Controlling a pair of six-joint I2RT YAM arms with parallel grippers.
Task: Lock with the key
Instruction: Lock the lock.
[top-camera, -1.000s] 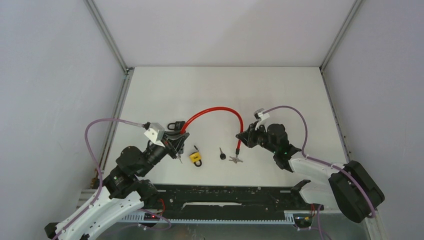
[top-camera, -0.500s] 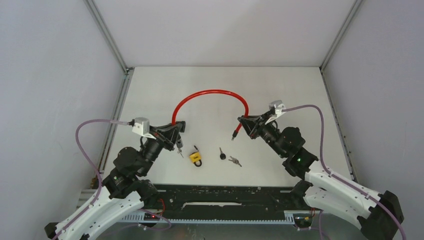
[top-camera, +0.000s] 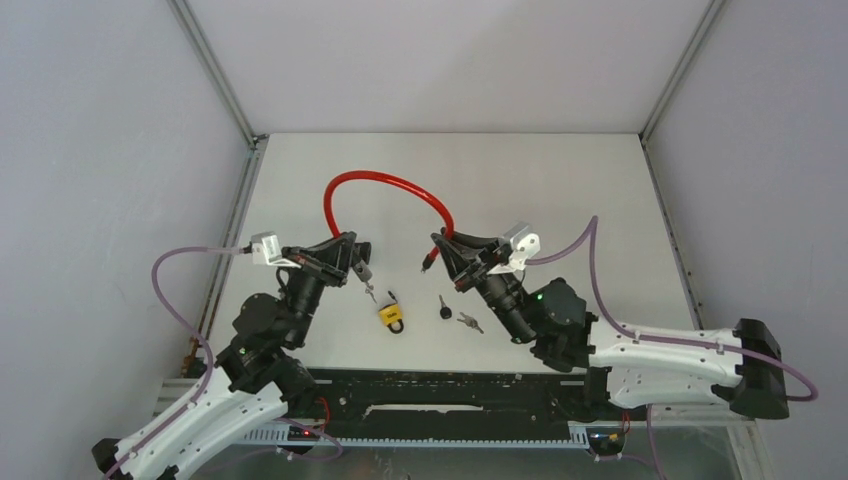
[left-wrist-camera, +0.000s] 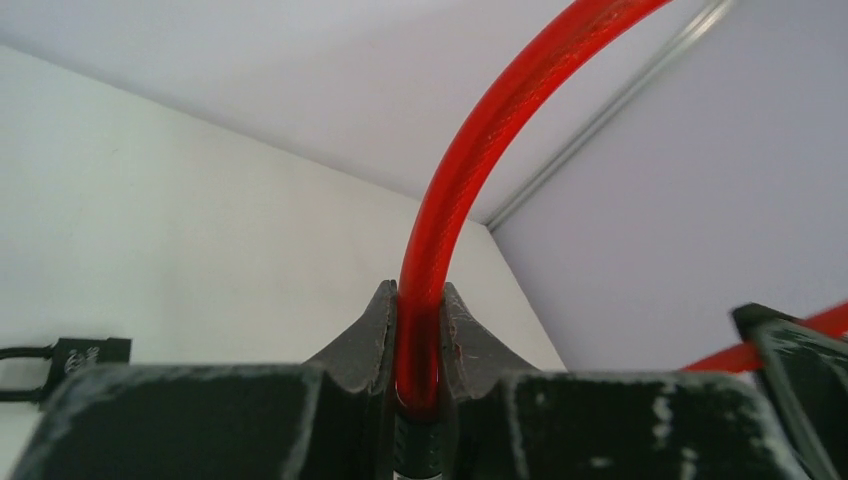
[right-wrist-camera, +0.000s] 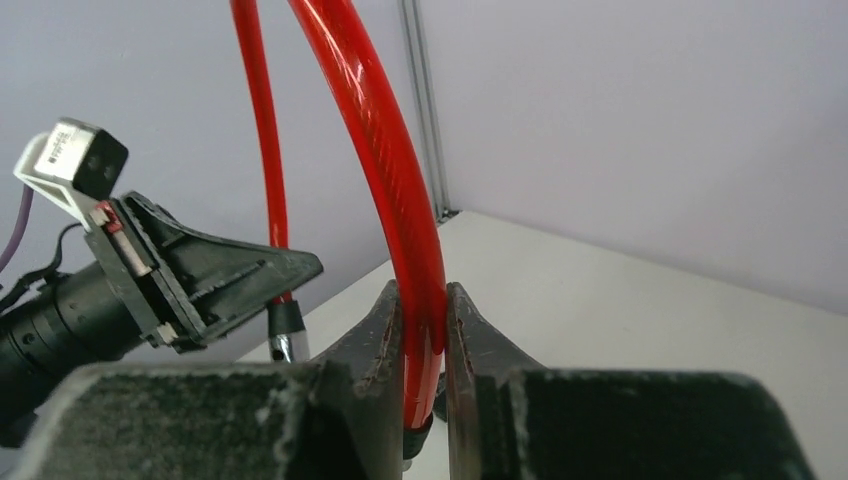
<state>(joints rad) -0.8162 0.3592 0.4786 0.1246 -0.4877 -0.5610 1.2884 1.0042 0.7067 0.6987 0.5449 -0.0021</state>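
A red cable (top-camera: 375, 182) arches above the table, held at both ends. My left gripper (top-camera: 352, 262) is shut on its left end, where a black collar and metal tip (top-camera: 368, 283) hang down; the cable (left-wrist-camera: 450, 210) rises from between my fingers. My right gripper (top-camera: 447, 252) is shut on the other end (right-wrist-camera: 415, 300), whose black tip (top-camera: 427, 264) points down. A yellow padlock (top-camera: 391, 314) lies on the table between the grippers. A black-headed key (top-camera: 443, 307) and a small silver key bunch (top-camera: 468, 321) lie to its right.
A small black lock part (left-wrist-camera: 60, 357) lies on the table at the left in the left wrist view. The table (top-camera: 560, 190) is walled by grey panels at left, back and right. A black rail (top-camera: 450, 390) runs along the near edge.
The right gripper has lifted its cable end and moved toward the left one; the right arm swung left, and the red arch is narrower and shifted left.
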